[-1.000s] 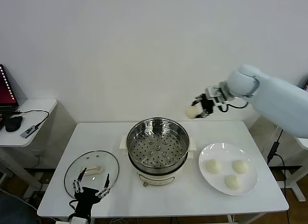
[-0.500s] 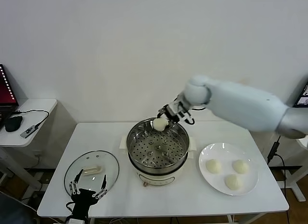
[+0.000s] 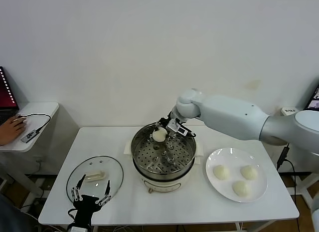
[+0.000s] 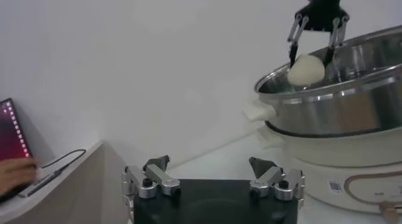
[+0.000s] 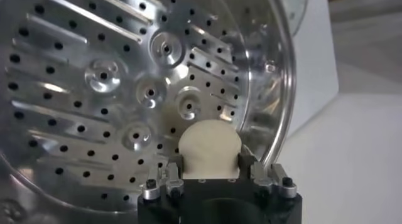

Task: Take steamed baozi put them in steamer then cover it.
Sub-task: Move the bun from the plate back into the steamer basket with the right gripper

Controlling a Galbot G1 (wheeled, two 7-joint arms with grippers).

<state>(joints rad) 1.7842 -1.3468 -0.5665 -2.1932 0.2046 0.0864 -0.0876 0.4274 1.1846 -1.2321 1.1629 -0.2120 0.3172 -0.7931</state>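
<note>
From the head camera, the right gripper (image 3: 160,133) reaches in from the right and hangs over the far rim of the round shiny stainless-steel steamer (image 3: 163,153) with its perforated tray, which stands on a cream-white base at the middle of the white worktop (image 3: 209,204). Its fingers are closed on one smooth, round, cream-white steamed baozi (image 3: 158,135), held above the tray's far part and not touching it. To the right of the steamer lies a flat round white plate (image 3: 259,190) carrying three more cream-white buns (image 3: 221,171). To the left of the steamer the round clear glass cover (image 3: 94,178) with a metal rim and cream-white rectangular handle lies flat on the worktop. The left gripper (image 3: 91,191) waits at the near left edge over the cover's near rim, fingers spread wide and holding nothing. On a small white side table (image 3: 35,112) at far left, a person's hand (image 3: 11,129) rests.

From the left wrist camera, the left gripper (image 4: 213,179) shows its fingers apart and empty, and beyond it the steamer (image 4: 339,106) rises with the right gripper (image 4: 309,61) clasping the baozi (image 4: 306,69) just at rim height.

From the right wrist camera, the right gripper (image 5: 210,165) pinches the baozi (image 5: 209,147) between its fingers (image 5: 168,175), with the steamer (image 5: 125,87) and its holed tray directly beneath
</note>
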